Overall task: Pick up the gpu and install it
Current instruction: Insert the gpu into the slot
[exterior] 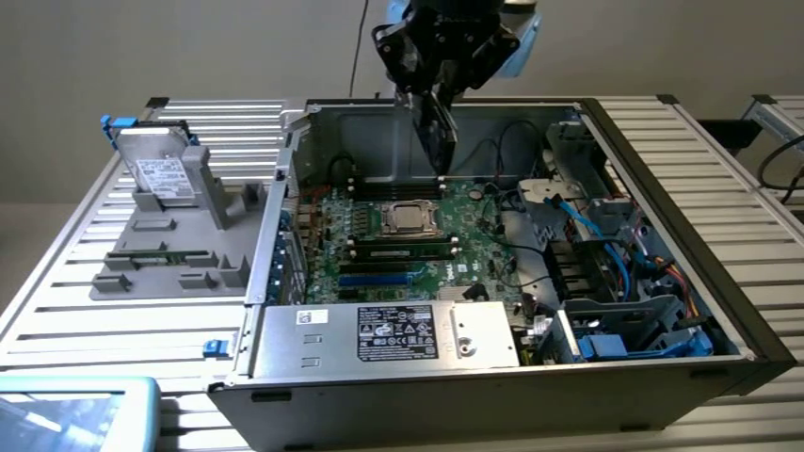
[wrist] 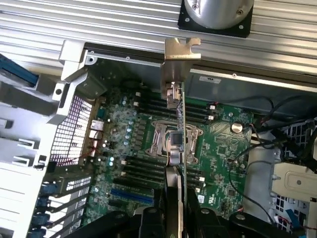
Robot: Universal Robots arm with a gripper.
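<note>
The gpu (exterior: 436,132) is a thin dark card hanging upright, edge down, above the back of the open computer case (exterior: 703,245). My gripper (exterior: 434,94) is shut on the card's upper end. In the wrist view the gpu (wrist: 179,114) shows edge-on, its grey metal bracket (wrist: 180,52) at the far end. There my gripper (wrist: 174,186) clamps it from both sides. The card hovers over the green motherboard (wrist: 223,144), roughly above the processor socket (wrist: 171,139), apart from the board.
Inside the case are a memory stick (exterior: 402,251), blue slots (exterior: 377,280), a power supply (exterior: 390,334) at the front, and cables with drive cages (exterior: 616,282) toward the exterior view's right. A grey holder (exterior: 164,254) carrying a silver drive (exterior: 164,174) stands at the exterior view's left.
</note>
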